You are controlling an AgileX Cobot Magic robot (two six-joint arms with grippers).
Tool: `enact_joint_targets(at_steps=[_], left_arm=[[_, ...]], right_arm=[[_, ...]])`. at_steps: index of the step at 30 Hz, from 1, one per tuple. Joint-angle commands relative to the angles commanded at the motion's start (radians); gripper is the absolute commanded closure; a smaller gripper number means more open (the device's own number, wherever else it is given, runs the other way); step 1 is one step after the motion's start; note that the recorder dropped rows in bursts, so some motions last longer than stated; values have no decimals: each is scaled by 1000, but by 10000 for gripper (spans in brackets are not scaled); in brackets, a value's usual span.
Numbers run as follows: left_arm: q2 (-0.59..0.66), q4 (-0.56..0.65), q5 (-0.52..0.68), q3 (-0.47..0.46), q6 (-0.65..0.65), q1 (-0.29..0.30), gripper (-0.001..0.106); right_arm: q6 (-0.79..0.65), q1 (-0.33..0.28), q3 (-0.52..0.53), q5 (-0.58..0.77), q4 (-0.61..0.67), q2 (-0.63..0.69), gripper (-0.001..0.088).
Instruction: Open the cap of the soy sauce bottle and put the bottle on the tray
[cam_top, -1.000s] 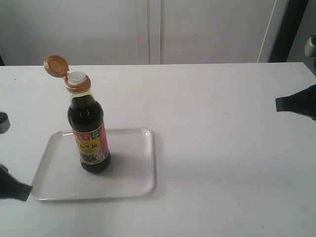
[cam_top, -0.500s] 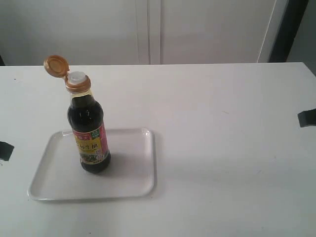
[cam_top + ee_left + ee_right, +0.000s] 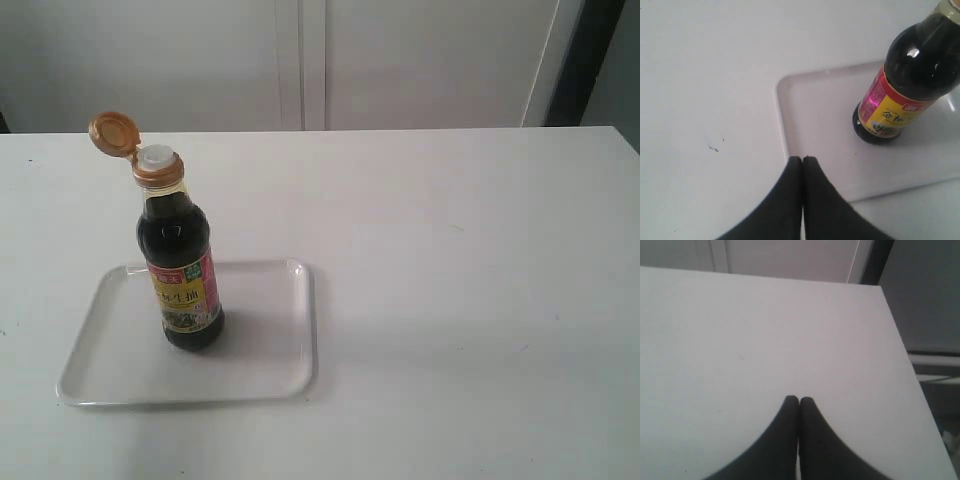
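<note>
Dark-brown liquid in a small clear glass soy sauce bottle [image 3: 179, 265], pink, yellow and green label facing the exterior camera, upright on the flat white glossy rectangular tray [image 3: 270, 350], toward its left half. Round golden-orange flip-top cap [image 3: 112, 132] swung open, tilted back on its hinge beside the exposed white spout [image 3: 156, 156]. Tray flat on the white table [image 3: 450, 300]. Left gripper [image 3: 802, 159] clenched, black fingertips pressed together, grasping nothing, over the tray's edge, apart from the bottle. Right gripper [image 3: 799, 400] likewise clenched and empty, above bare tabletop near the table's edge. Neither arm visible from the exterior camera.
</note>
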Motion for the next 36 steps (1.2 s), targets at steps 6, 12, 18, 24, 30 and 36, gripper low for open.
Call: enact_joint_targets(at_steps=[6,12,18,24,30,36], left_arm=[[-95,0,-109,115,-6,0,1053],[-180,0,-181,184,-24,0,1053],[-267,0,-209,221,-24,0,1053],[-349,0,-236,263,-24,0,1053],[-417,0,-294,306,-30,0,1053],[-435,-19,-309,326,-32,0,1053]], right_arm=[[0,0,75,-112,2,-132,868],[0,0,135,-155,2,-246,868],[0,0,182,-174,4,-355,868],[-4,0,220,-215,4,-453,868],[-4,0,244,-222,2,-500,868],[27,0,256,-225,4,-500,868]])
